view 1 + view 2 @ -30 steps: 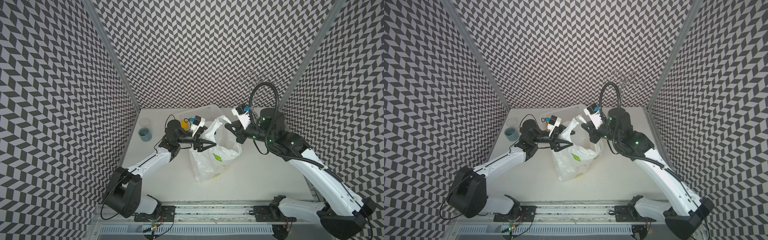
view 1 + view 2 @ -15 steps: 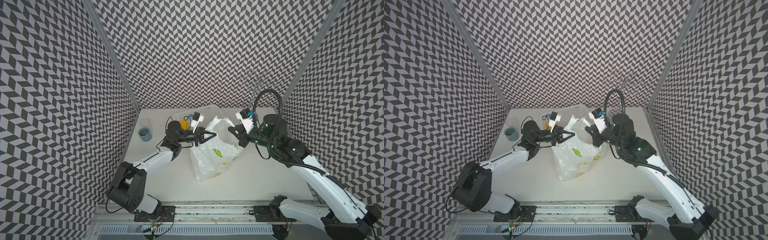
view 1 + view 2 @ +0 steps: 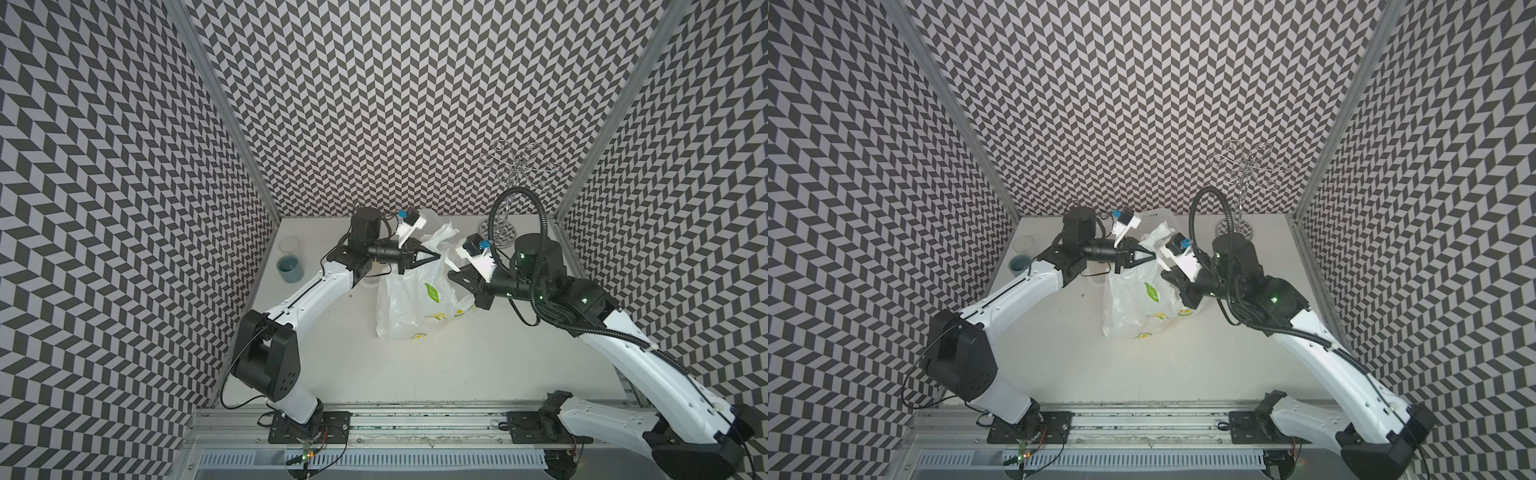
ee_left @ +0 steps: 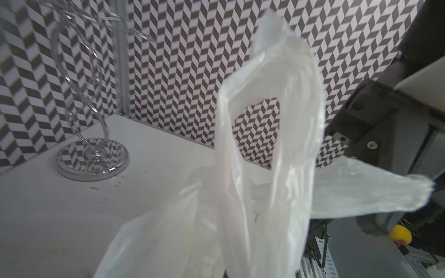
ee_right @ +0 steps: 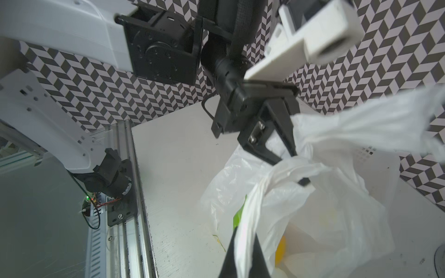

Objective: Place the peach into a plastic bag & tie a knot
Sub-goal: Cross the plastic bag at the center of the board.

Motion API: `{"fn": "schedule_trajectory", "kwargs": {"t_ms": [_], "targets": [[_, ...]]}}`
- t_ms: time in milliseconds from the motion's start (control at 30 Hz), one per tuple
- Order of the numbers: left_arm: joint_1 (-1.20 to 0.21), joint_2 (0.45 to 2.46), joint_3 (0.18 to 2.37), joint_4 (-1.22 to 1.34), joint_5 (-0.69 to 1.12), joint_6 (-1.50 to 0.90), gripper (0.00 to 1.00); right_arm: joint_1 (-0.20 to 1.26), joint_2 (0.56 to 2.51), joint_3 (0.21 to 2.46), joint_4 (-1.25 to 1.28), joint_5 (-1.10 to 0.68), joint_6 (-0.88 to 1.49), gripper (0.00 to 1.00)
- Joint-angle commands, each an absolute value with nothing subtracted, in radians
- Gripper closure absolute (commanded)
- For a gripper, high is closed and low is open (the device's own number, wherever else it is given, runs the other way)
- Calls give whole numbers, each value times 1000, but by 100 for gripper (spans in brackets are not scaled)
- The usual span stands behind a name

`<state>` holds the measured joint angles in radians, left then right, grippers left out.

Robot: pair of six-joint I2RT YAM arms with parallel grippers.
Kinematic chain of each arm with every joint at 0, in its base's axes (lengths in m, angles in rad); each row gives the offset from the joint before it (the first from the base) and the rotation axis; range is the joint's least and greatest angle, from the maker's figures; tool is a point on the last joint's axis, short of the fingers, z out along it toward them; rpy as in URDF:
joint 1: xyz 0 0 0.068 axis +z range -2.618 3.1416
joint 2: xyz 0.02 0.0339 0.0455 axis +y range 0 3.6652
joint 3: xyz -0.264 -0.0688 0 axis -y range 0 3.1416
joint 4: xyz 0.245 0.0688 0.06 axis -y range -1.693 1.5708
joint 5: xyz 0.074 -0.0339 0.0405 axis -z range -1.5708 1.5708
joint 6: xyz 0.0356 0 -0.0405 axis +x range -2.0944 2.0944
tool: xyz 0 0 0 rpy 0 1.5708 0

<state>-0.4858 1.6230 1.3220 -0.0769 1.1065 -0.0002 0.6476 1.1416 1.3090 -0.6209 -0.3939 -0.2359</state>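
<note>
Plastic bag (image 3: 415, 299); left hand (image 3: 436, 254) and right hand (image 3: 451, 274) clench it; grips plainest in wrist views.

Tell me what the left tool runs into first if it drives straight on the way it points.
Past the handle of the plastic bag pinched in the left tool, the right tool and its white camera mount sit almost directly ahead. Likely those first, though relative height is unclear.

White links, black joints noted on left arm (image 3: 307, 297) and right arm (image 3: 623, 357); black corrugated cable (image 3: 538, 224) seen at 3 o'clock.
</note>
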Motion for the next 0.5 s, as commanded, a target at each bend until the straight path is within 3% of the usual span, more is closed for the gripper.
{"fn": "schedule_trajectory", "kwargs": {"t_ms": [0, 100, 200, 367, 467], "targets": [[-520, 1636, 1346, -302, 1124, 214, 100, 656, 1176, 1376, -563, -439, -269, 100], [-533, 1617, 1323, -293, 1169, 262, 97, 655, 1224, 1390, -568, -452, -272, 100], [-525, 1580, 1273, -192, 1191, 232, 82, 654, 1242, 1374, -554, -480, -256, 100], [-505, 1535, 1214, -64, 1236, 180, 52, 622, 1230, 1340, -496, -555, -202, 100], [-505, 1528, 1206, -44, 1255, 175, 27, 614, 1237, 1336, -480, -597, -182, 100]]}}
